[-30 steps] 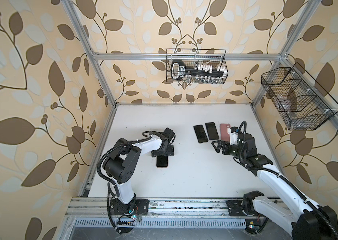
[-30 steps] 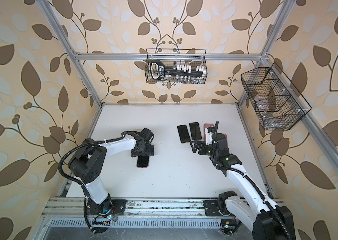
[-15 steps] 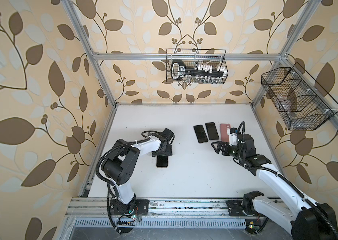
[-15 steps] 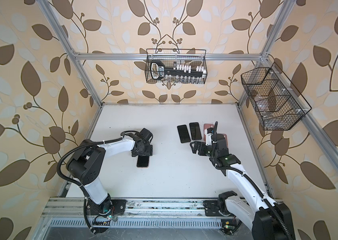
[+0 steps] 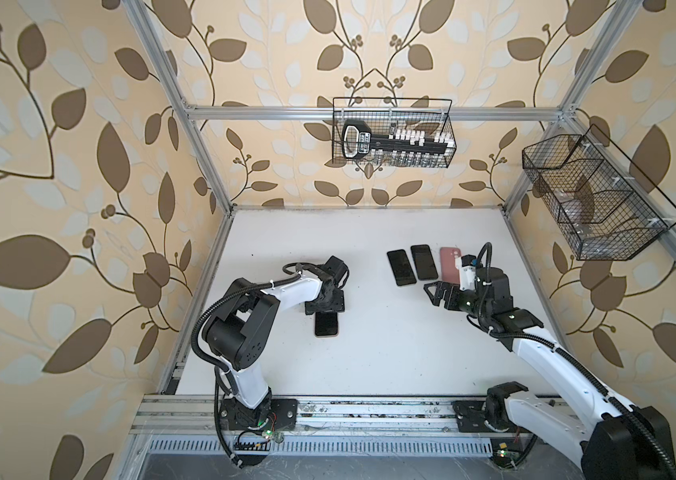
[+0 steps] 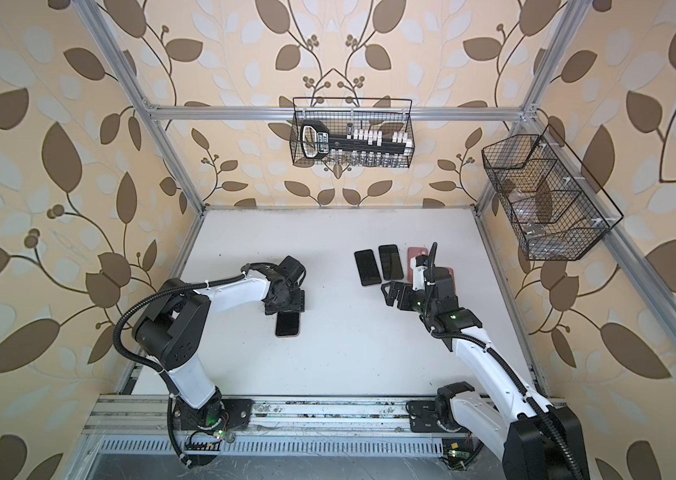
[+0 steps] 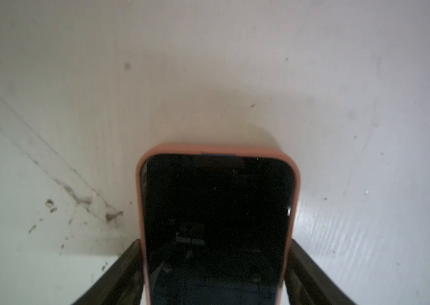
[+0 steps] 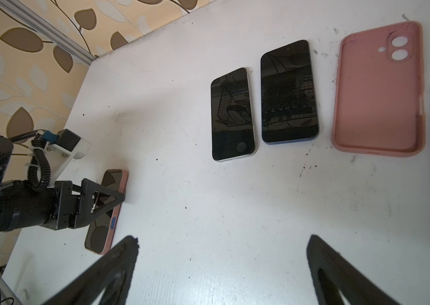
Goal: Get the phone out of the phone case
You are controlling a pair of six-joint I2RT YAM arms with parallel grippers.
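Left wrist, phone (image 7: pixel 218 224) lengthwise between fingers (image 7: pixel 124 274) (flat)

Glossy phone (image 7: pixel 216 224); matt, perhaps silicone, phone case (image 7: pixel 219 149).

Left arm (image 5: pixel 290 291) and right arm (image 5: pixel 556 370): white link shells, black joint housings. Black corrugated conduit (image 8: pixel 44 171) secured with white ties. Fingers (image 8: pixel 118 264) black, triangular, open-framed. Green status lights lit.
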